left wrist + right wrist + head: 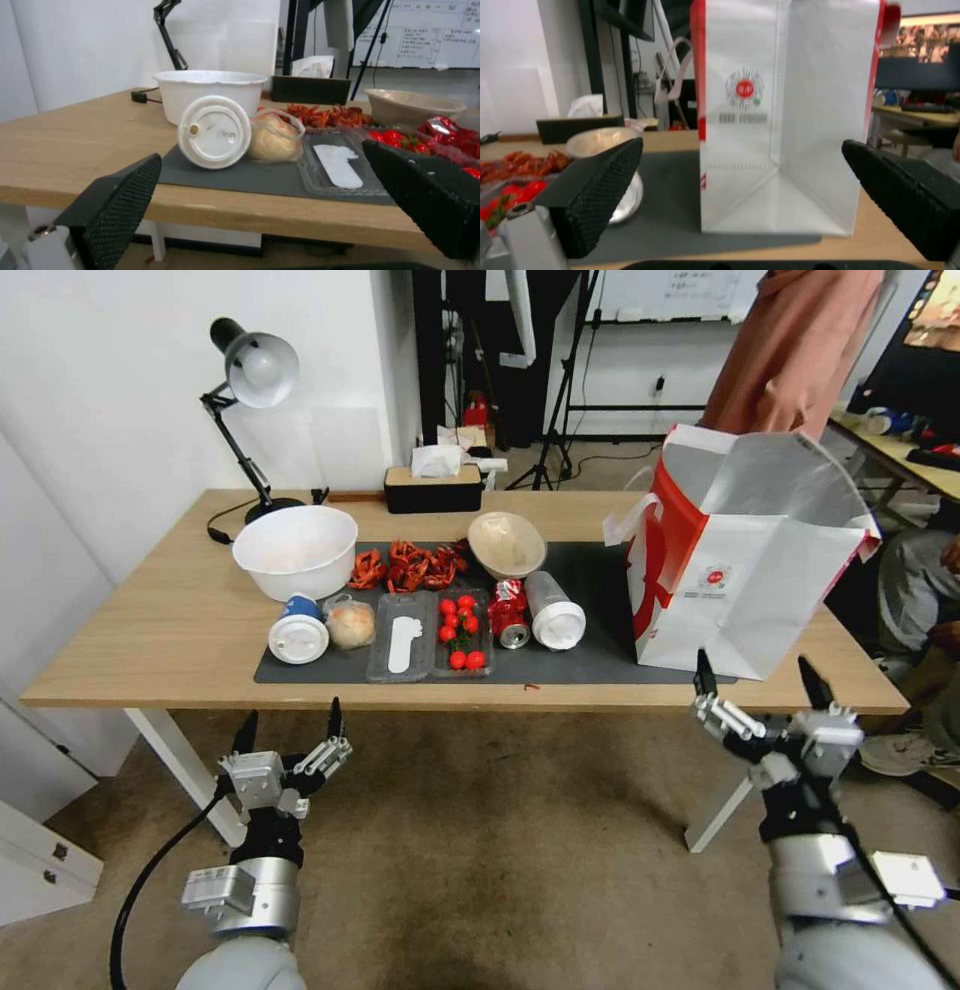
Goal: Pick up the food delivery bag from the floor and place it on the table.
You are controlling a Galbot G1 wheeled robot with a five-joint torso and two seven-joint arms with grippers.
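Table (150, 650) edge bears delivery bag (745, 560).

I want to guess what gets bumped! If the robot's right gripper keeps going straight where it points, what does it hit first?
Probably the food delivery bag: the open right gripper points at its white front face, with nothing between them.

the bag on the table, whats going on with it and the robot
The food delivery bag stands upright on the right end of the table, partly on the dark mat, its top open. Neither arm holds it. The right gripper is open just in front of the bag, short of the table edge and not touching it. The left gripper is open and empty too, below the front edge near the white cup.
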